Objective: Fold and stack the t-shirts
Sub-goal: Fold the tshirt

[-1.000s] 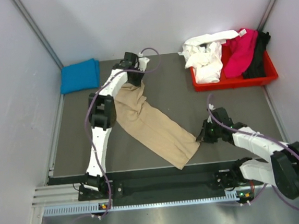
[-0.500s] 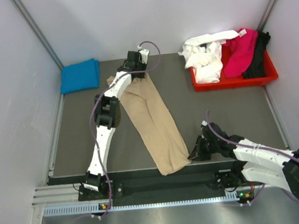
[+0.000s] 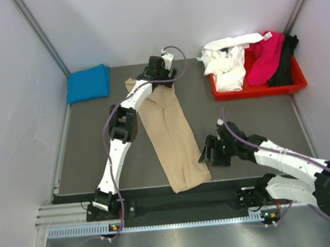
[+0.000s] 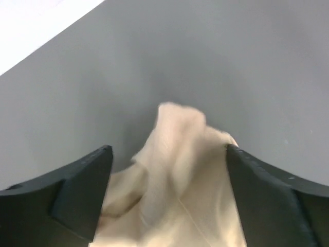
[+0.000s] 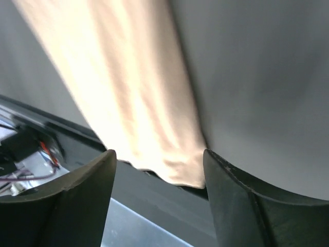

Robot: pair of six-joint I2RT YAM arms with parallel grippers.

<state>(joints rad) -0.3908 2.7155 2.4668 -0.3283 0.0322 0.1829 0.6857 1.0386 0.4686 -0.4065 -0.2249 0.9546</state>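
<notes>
While the tan t-shirt (image 3: 169, 134) lies flat on the grey table (image 3: 85, 142) as one long, narrow strip, both claws stand at its ends with nothing clamped. The strip runs from the far middle of the table down to the near edge, slanting slightly to the right as it comes.

At the far end, the left gripper (image 3: 160, 76) is above the cloth. In the left wrist view its fingers (image 4: 82, 180) are spread wide, and a rumpled tip of the tan cloth lies between them, not pinched.

Beside the near end, the right gripper (image 3: 205, 154) sits low, just to the right of the strip. The right wrist view shows its fingers (image 5: 82, 195) well apart, with the shirt's hem below them at the table's front edge.

A bright blue t-shirt (image 3: 88, 83) lies folded at the far left corner of the table, well apart from the tan one. At the far right, a red tray (image 3: 254, 89) holds a crumpled white t-shirt (image 3: 226, 60), a magenta t-shirt (image 3: 263, 60) and a black t-shirt (image 3: 284, 61) side by side, the white one spilling over the tray's left rim.
</notes>
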